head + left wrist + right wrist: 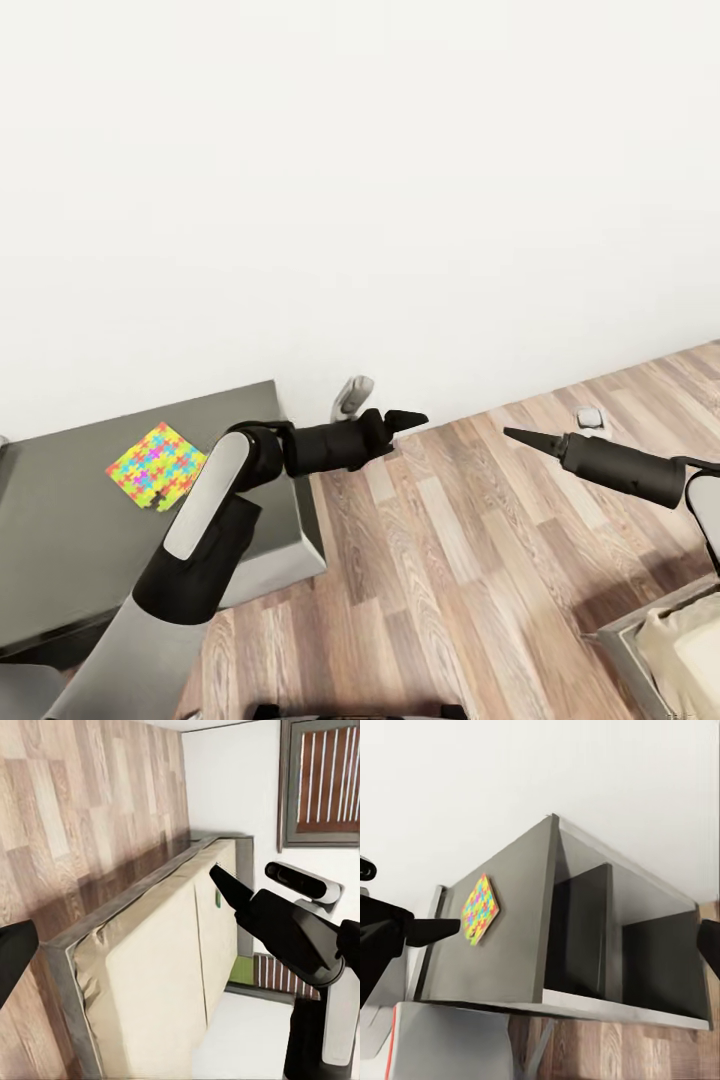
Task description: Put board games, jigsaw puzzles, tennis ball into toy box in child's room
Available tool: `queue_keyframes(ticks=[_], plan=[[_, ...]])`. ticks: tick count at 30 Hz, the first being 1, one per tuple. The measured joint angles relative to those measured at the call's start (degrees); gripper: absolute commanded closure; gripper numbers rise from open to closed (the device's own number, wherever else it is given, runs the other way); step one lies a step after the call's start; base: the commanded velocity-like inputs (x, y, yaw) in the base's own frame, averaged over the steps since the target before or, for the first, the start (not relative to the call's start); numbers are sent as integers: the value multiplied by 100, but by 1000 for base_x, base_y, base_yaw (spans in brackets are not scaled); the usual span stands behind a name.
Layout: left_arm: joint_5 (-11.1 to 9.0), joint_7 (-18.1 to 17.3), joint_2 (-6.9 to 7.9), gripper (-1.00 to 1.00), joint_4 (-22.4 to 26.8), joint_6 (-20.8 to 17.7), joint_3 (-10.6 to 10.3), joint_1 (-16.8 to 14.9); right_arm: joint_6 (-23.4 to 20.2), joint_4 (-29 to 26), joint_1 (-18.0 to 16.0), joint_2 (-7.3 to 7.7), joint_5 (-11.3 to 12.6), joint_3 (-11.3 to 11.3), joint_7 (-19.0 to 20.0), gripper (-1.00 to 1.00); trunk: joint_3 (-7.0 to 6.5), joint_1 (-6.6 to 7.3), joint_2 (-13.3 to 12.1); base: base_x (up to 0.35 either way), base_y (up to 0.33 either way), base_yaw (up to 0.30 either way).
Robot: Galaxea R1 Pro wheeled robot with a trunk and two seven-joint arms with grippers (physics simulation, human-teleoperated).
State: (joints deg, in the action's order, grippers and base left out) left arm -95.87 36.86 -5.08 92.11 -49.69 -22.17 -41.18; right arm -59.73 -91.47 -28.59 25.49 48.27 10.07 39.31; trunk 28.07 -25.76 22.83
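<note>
A colourful jigsaw puzzle (155, 466) lies flat on the grey table (70, 520) at the left; it is seen again as the puzzle (480, 907) on the table top (510, 945). My left gripper (408, 420) hangs over the floor just past the table's corner, open and empty. My right gripper (522, 437) hovers over the floor further right, also open and empty. The left gripper (446, 928) shows in the right wrist view, and the right gripper (223, 880) shows in the left wrist view. The toy box, board games and tennis ball are out of view.
A bed corner (660, 630) with a beige mattress (150, 975) sits at the lower right. The table has open dark shelves (585, 937) below its top. A small grey camera is mounted on my right gripper's wrist, and another on my left gripper's wrist.
</note>
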Motion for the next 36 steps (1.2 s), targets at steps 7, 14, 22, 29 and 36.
queue_keyframes(ticks=[7, 14, 22, 29, 36], plan=[[6, 1, 8, -100, -5, -1, 17, 5, 0, -2, 0, -6, 0, 3, -1, -100, -15, 0, 0, -26, -39, -293], [32, 0, 99, -100, -11, -1, 64, 16, 0, -2, 0, -8, 0, 6, -2, -100, -31, 0, 0, -9, -13, -293], [64, -1, 312, -100, -18, -3, 300, 110, 0, 12, -16, -9, -1, 11, -8, -100, -48, 0, 0, -3, -4, -293], [85, -5, 505, -100, -33, -5, 539, 209, 1, 183, -39, -8, 0, 29, -57, -100, -64, 1, 0, -1, -1, -294], [118, -2, 620, -100, -41, -14, 652, 262, 1, 319, -48, -1, 0, 53, -95, -100, -79, 0, 0, 0, 0, -293]])
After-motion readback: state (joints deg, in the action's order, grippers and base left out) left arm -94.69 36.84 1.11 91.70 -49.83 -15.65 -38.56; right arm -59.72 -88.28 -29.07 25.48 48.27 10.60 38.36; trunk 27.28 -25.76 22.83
